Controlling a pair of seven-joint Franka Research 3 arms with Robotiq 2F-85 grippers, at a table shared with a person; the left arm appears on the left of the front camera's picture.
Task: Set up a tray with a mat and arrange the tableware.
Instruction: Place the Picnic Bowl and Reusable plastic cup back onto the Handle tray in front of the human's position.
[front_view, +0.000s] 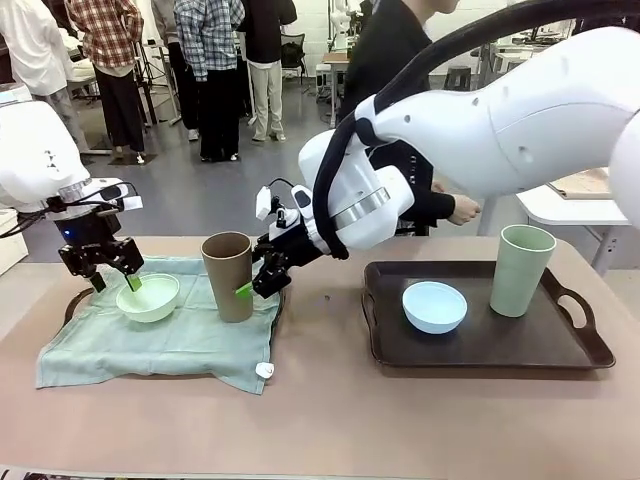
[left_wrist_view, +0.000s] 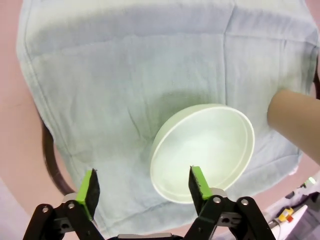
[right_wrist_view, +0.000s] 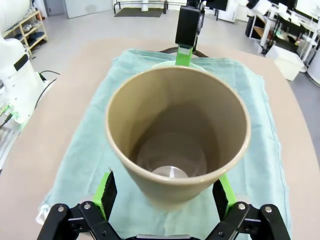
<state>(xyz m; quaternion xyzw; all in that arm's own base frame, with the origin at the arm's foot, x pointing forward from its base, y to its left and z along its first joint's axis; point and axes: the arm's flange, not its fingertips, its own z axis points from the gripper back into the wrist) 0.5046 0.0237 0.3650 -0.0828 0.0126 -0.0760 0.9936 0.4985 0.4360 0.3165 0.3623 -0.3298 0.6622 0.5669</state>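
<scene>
A pale green mat (front_view: 150, 340) covers the left tray (front_view: 72, 305). On it stand a pale green bowl (front_view: 148, 297) and a brown cup (front_view: 228, 275). My left gripper (front_view: 112, 278) hangs open at the bowl's left rim. In the left wrist view the bowl (left_wrist_view: 202, 150) has one finger over its rim and the other outside, above the mat (left_wrist_view: 125, 75). My right gripper (front_view: 262, 280) is open beside the brown cup. In the right wrist view the cup (right_wrist_view: 177, 125) stands between the spread fingers (right_wrist_view: 106, 192), upright on the mat (right_wrist_view: 260, 150).
The dark right tray (front_view: 560, 350) carries a light blue bowl (front_view: 434, 306) and a tall pale green cup (front_view: 522, 270). A person's hand (front_view: 462, 210) is in the air beyond the far edge behind my right arm. Bare table lies along the front.
</scene>
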